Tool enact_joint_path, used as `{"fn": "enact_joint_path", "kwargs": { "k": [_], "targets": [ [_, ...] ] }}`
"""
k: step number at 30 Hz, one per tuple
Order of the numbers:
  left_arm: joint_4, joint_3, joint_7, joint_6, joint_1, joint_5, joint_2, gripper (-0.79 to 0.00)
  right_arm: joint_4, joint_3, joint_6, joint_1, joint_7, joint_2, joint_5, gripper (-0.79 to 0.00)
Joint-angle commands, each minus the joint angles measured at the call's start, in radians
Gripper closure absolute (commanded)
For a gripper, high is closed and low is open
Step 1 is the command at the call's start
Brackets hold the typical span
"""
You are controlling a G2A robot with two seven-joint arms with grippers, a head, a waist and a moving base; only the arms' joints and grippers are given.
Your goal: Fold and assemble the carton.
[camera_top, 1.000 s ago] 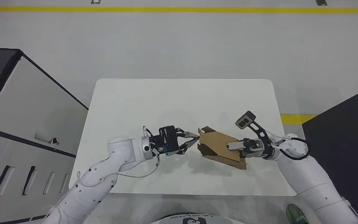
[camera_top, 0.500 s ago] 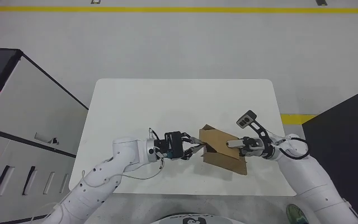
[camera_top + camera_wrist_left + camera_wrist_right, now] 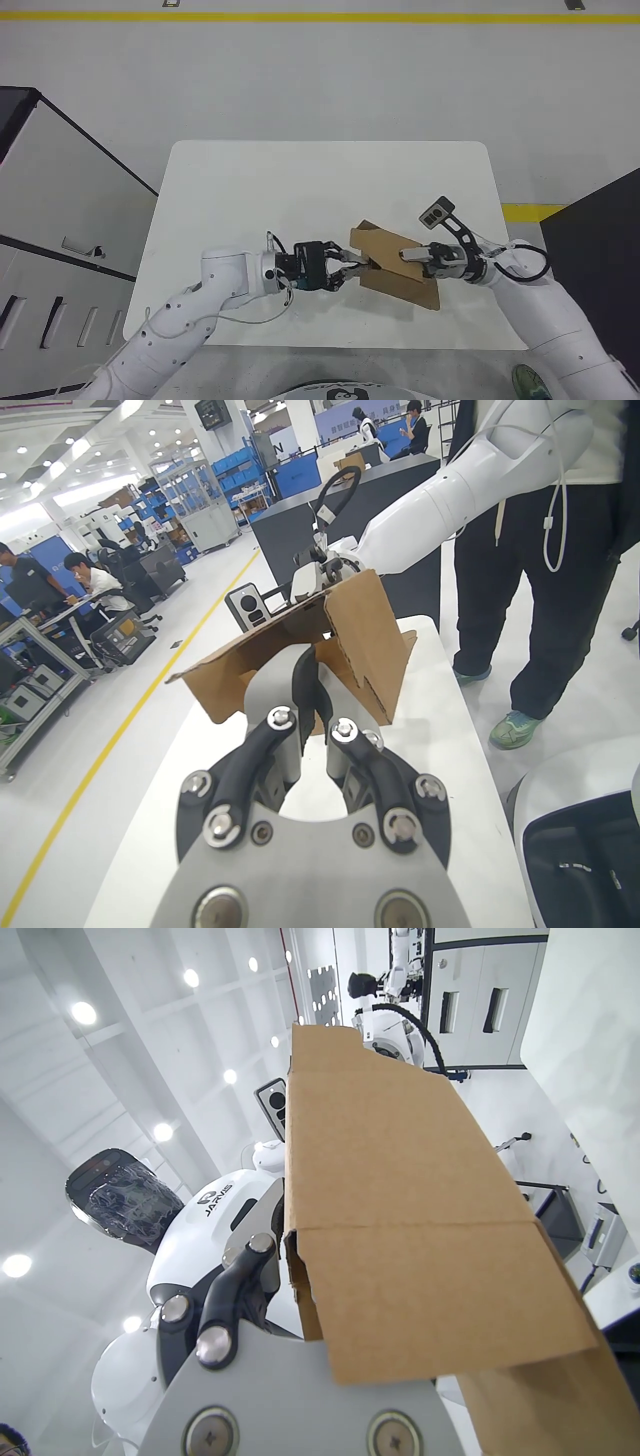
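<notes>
A brown carton [image 3: 395, 262], part folded, is held tilted above the white table [image 3: 300, 180]. My right gripper [image 3: 412, 256] is shut on its upper panel at the end nearer that arm. In the right wrist view the carton [image 3: 390, 1208] sits hard against the right gripper [image 3: 285, 1228], and one finger [image 3: 250, 1253] shows beside the cardboard edge. My left gripper [image 3: 355, 262] is at the carton's other, open end. The left wrist view has the left gripper [image 3: 310, 665] with its fingers together, tips just inside the open carton [image 3: 360, 640], and the right gripper [image 3: 315, 575] behind it.
A grey cabinet [image 3: 40, 200] stands off the table's left side and a dark unit [image 3: 600, 230] off its right. The table's far half is bare white surface. A yellow floor line [image 3: 320, 16] runs beyond the table.
My left gripper has moved right to the carton, its fingers have stayed closed, and its tips have entered the open end. The carton has shifted slightly away from the front edge.
</notes>
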Motion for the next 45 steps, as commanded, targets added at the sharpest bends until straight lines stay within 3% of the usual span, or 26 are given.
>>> {"fn": "enact_joint_path", "kwargs": {
  "k": [1, 16, 30, 39, 45],
  "targets": [
    [-0.002, 0.002, 0.001, -0.003, 0.0, 0.006, 0.001, 0.0, -0.001, -0.002, -0.005, 0.001, 0.005, -0.002, -0.002, 0.0],
    [0.004, 0.024, -0.001, -0.01, -0.017, 0.008, -0.002, 0.0, 0.002, -0.011, -0.007, 0.008, 0.01, -0.015, -0.007, 0.0],
    [-0.009, -0.045, 0.006, 0.015, 0.005, -0.015, 0.01, 0.0, 0.033, 0.025, -0.034, -0.002, 0.064, -0.018, 0.019, 0.0],
    [-0.008, -0.01, -0.006, 0.019, -0.006, -0.005, 0.005, 0.0, 0.031, 0.034, -0.04, -0.007, 0.071, -0.023, 0.023, 0.0],
    [-0.01, -0.065, -0.007, 0.066, 0.014, -0.029, 0.011, 0.0, 0.016, 0.048, -0.072, -0.017, 0.073, -0.022, 0.036, 0.0]
  ]
}}
